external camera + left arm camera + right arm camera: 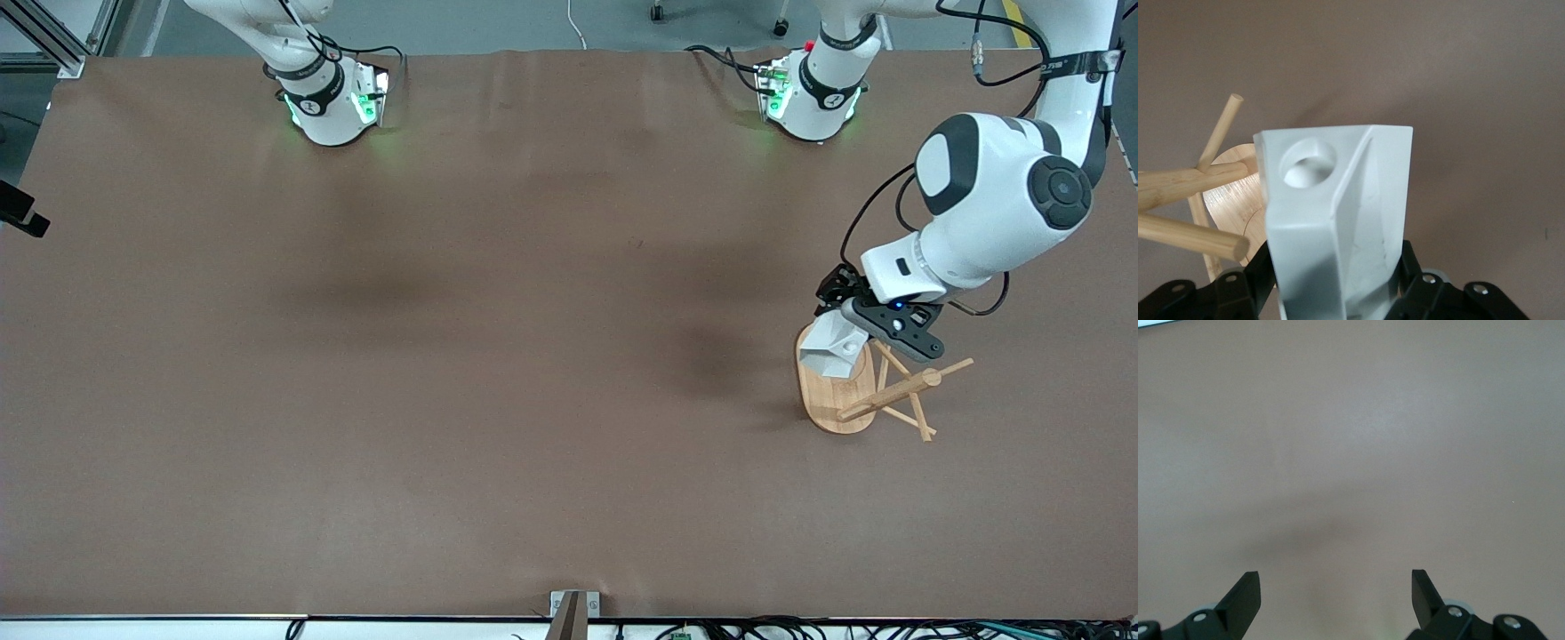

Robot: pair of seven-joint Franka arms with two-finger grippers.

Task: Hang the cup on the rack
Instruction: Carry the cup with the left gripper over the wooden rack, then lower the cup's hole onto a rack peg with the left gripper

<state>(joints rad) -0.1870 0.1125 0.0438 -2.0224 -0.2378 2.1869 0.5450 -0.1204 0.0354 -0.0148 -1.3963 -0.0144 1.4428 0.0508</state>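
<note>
Left gripper (845,322) is clamped tight on the cup (831,348), holding it up over the rack (858,391) base, handle hole right beside a peg. Rack's near the table's (498,356) left-arm end. Right gripper (1336,597) wide open w/ nothing in it, just waiting.

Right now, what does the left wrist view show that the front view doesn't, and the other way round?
Only the left wrist view clearly shows the round hole in the cup's handle, close to a peg tip. Only the front view shows the rack's whole oval base, both arm bases and the wide brown table. Both show the left gripper shut on the white cup over the rack.
</note>
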